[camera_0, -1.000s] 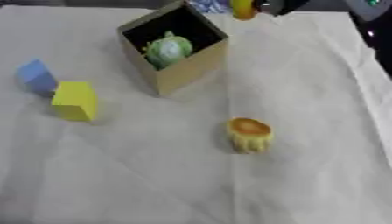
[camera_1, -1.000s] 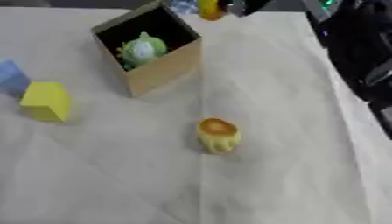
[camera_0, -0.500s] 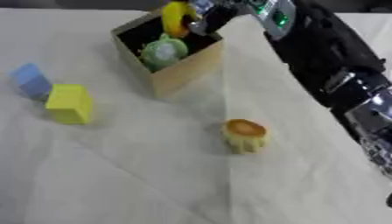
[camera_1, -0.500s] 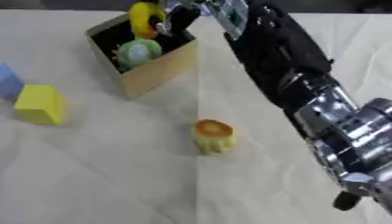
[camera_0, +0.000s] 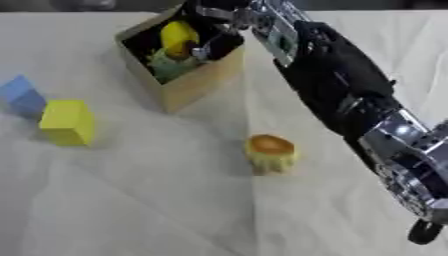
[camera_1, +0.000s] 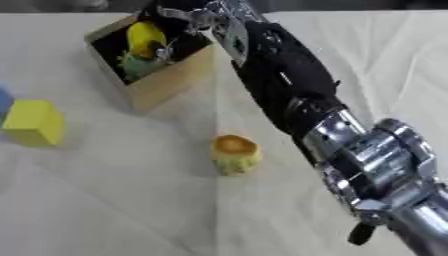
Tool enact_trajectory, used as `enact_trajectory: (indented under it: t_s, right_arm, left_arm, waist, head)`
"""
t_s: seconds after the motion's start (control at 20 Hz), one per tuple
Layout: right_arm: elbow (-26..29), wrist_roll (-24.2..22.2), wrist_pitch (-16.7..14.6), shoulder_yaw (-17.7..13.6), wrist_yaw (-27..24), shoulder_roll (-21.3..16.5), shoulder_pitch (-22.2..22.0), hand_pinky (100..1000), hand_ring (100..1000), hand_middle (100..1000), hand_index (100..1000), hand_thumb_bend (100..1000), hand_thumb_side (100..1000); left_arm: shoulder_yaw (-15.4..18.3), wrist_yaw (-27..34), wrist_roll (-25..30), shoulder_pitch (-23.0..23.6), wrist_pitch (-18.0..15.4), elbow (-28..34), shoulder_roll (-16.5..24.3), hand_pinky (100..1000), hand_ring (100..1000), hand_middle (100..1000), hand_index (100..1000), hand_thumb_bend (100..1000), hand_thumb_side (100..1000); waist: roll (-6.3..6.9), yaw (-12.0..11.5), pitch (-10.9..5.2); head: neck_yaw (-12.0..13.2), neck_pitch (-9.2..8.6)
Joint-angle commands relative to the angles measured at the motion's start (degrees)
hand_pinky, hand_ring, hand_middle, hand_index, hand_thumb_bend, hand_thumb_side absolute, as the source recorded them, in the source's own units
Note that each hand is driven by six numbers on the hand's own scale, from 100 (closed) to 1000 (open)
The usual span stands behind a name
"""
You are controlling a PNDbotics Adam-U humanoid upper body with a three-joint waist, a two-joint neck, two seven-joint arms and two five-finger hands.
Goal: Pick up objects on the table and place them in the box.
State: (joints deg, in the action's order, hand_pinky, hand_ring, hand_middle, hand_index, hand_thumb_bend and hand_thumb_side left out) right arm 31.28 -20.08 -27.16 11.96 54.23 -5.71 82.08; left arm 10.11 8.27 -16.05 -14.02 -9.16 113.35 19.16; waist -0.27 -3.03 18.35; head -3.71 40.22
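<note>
Yellow rounded object (camera_0: 178, 38) (smooth, seemingly held) by right hand (camera_0: 213, 31) inside cardboard box (camera_0: 194, 85).

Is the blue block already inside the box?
No, the blue block still lies on the table beside the yellow block, well left of the box.

Box (camera_0: 188, 85) at the far middle of the counter (camera_0: 131, 200), standing askew. Inside it, two items: an oval one (camera_0: 178, 37) resting over a rounder one (camera_0: 171, 67). Right hand (camera_0: 214, 27) over the box's opening, seemingly around the oval item. Two blocks at the left edge, touching, the nearer (camera_0: 68, 121) in front of the farther (camera_0: 22, 96). Cupcake-like item (camera_0: 271, 152) in front of the box, well apart.
</note>
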Motion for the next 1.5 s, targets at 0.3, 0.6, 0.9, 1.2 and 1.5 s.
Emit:
enact_trajectory:
  t_s: [0.3,0.6,0.9,1.2,1.5]
  right_arm:
    - [3.44,2.52,0.31,-1.25,1.22,-1.21,1.41,918,909,874,938,102,288]
    - [4.78,-0.51,0.83,-0.86,-0.75,-1.51,1.51,961,977,916,986,391,100]
    - [5.17,-1.43,1.75,-1.02,-1.67,-1.24,1.2,938,938,867,955,228,100]
    - [15.73,-1.26,1.89,2.98,-10.68,-8.62,-0.33,902,855,756,873,100,222]
    - [33.03,-6.08,2.71,9.62,-23.45,-22.87,-6.0,896,844,742,852,129,216]
  left_arm:
    - [0.09,0.32,0.3,-0.41,-0.04,0.72,0.96,863,721,726,826,331,687]
    - [0.0,0.35,0.42,-0.43,0.0,0.77,0.87,863,722,726,828,333,685]
    - [0.0,0.31,0.46,-0.41,0.03,0.78,0.86,863,723,723,826,334,685]
    - [0.34,0.06,0.16,-0.14,0.01,0.81,1.21,863,723,722,826,333,685]
    - [0.79,-0.4,-0.33,0.28,0.06,0.97,1.57,862,724,721,826,335,682]
  waist:
    - [0.12,-0.09,-1.46]
    - [-0.1,-0.1,-1.87]
    - [-0.08,-0.26,-2.02]
    - [-0.4,0.39,-2.13]
    - [-0.84,1.86,-2.35]
  head:
    - [0.33,-0.16]
    - [0.41,-0.14]
    - [0.35,-0.08]
    - [1.5,0.28]
    - [3.4,0.35]
